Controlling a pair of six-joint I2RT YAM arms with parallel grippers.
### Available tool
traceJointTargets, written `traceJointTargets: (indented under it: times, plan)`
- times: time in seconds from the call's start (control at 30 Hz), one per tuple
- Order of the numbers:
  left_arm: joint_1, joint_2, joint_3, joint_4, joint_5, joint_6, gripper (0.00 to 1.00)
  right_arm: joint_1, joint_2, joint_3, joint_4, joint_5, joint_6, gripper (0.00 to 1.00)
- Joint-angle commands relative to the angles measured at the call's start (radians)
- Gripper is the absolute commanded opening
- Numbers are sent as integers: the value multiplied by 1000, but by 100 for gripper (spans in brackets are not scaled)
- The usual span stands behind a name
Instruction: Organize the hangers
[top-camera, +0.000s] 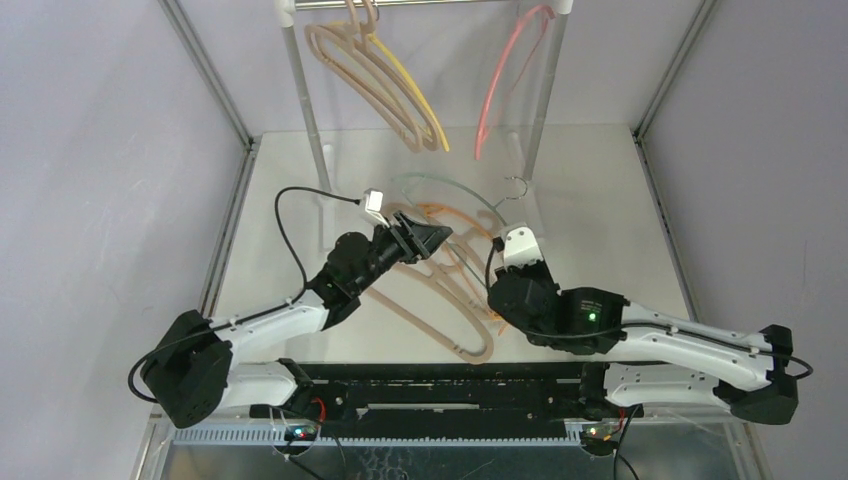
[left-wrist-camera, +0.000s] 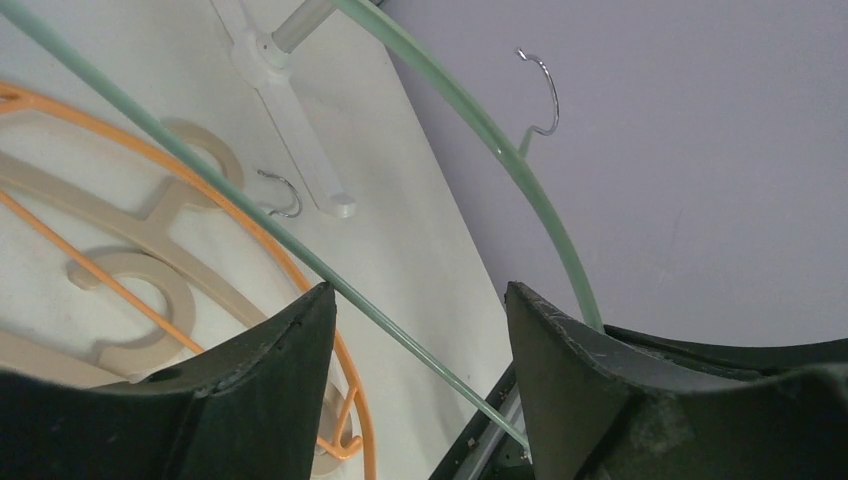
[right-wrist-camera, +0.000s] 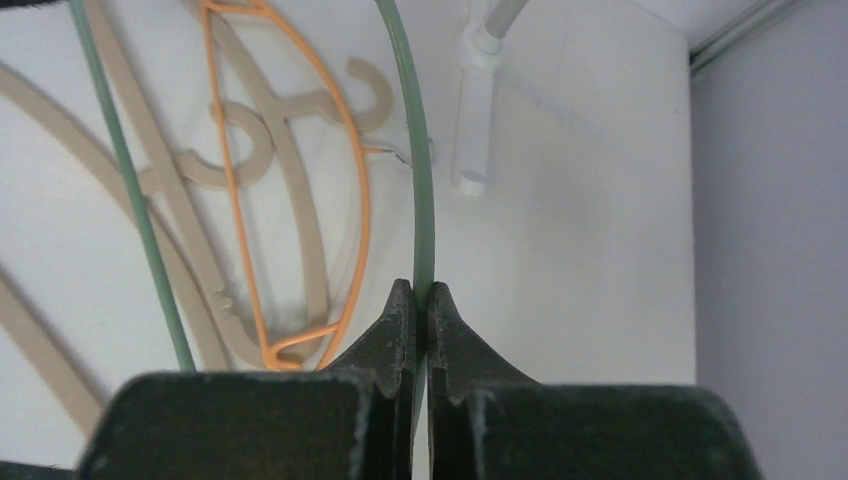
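The right hand (right-wrist-camera: 420, 292) is clamped on the curved shoulder of the thin, smooth green hanger (right-wrist-camera: 424, 200). The left hand (left-wrist-camera: 415, 295) stands apart, with the hanger's straight bar passing between its fingers. The hanger's length spans from one hand to the other, and its metal hook (left-wrist-camera: 545, 90) points away. Below, on the white tabletop (top-camera: 590, 200), lie a thin orange hanger (right-wrist-camera: 366, 200) and thick beige hangers (right-wrist-camera: 308, 260). Farther off, a yellow hanger (top-camera: 415, 100) and a pink hanger (top-camera: 490, 100) hang from the rail (top-camera: 305, 110).
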Motion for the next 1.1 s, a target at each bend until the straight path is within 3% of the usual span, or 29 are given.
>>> traceJointTargets:
  times: [0.0,0.27,1.07]
  plan:
    - [-22,1,9,119,15,-13,66,31,-84,6,140,-134,-21,0]
    - [-29,17,14,126,16,-16,63,33,-147,-21,131,-178,1,0]
    - [-40,-9,-78,63,-4,-15,71,22,-199,-16,104,7,55,0]
